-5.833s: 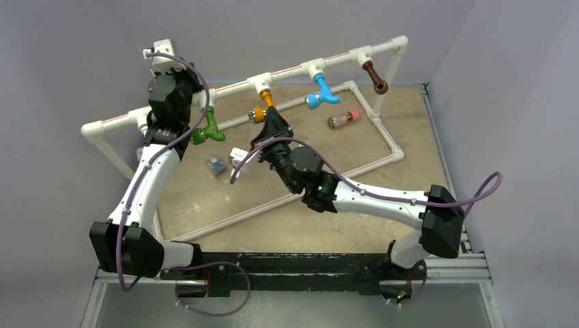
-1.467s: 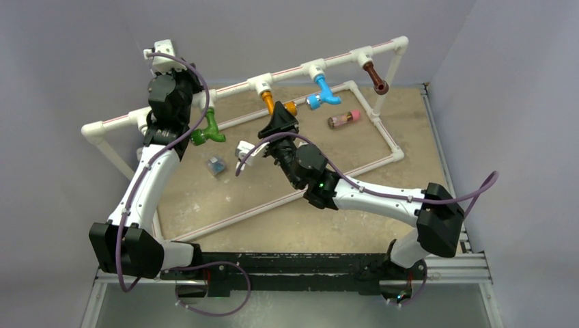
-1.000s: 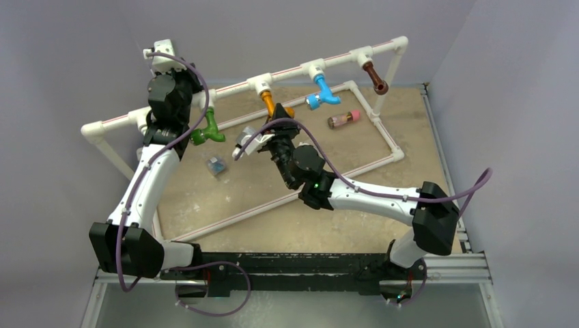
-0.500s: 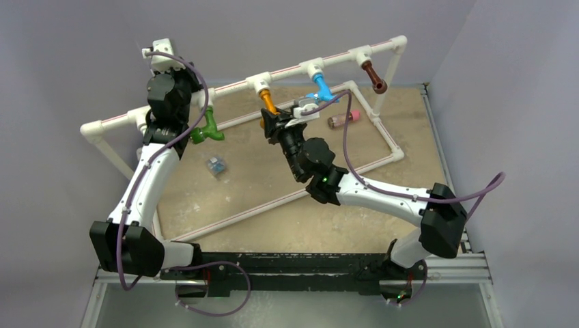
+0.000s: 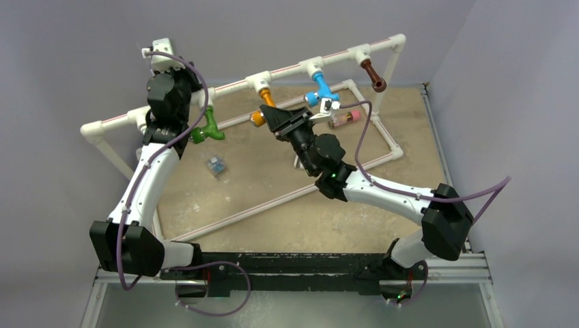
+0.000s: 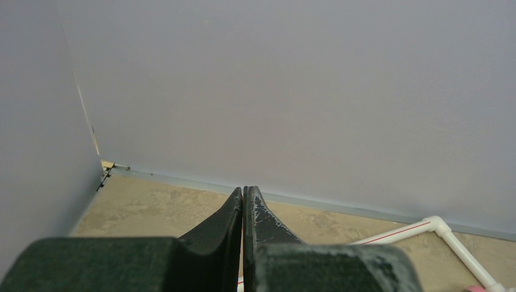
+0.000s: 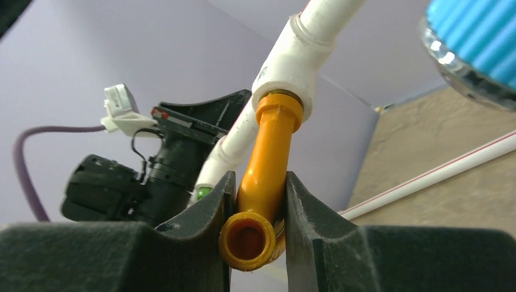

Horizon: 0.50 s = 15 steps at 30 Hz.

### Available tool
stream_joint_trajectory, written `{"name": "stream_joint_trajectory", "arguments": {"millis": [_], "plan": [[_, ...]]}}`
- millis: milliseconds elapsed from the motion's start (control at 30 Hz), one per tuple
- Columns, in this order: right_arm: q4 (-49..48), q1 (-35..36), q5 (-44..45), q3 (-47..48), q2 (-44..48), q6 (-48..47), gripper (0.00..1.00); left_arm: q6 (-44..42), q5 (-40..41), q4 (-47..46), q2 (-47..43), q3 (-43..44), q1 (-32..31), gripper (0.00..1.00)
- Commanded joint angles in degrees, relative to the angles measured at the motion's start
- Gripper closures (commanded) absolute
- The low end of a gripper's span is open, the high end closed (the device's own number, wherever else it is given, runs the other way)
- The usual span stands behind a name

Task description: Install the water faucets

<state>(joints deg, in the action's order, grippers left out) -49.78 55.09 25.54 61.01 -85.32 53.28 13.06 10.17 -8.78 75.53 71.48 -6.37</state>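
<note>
Near middle of frame, right claw (image 7: 258, 182) pinches orange faucet (image 7: 266, 152) under white tee (image 7: 287, 78). Twist slow, keep stem straight, don't bend pipe (image 7: 325, 11). Left claw (image 6: 243, 193) pressed together, empty.

The right gripper (image 5: 272, 117), clamped on the orange faucet (image 5: 258, 118), has rolled over at the wrist. Its small white camera (image 5: 328, 106), earlier on the side toward the left edge of the tabletop (image 5: 259, 179), now sits on the side toward the right edge. The purple cable (image 5: 365, 119) now arcs that way too. The faucet's knob faced the right edge a second and a half ago and now faces the left edge. The right arm's elbow has shifted slightly toward the right edge.
</note>
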Motion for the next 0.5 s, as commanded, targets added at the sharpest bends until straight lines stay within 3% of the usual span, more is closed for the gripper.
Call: {"name": "stream_joint_trajectory", "arguments": {"millis": [0, 267, 467], "plan": [[-10.10, -0.08, -10.47, 1.18, 2.29, 20.19, 0.96, 0.65, -3.28, 14.58, 3.84, -4.51, -0.04, 1.00], [-14.56, -0.43, -12.76, -0.36, 4.55, 28.27, 0.84, 0.65, -3.46, 14.65, 3.75, -4.44, -0.04, 1.00], [-9.65, -0.50, -12.46, -0.66, 7.06, 26.20, 0.47, 0.71, -3.47, 14.66, 3.75, -4.49, -0.06, 1.00]]}}
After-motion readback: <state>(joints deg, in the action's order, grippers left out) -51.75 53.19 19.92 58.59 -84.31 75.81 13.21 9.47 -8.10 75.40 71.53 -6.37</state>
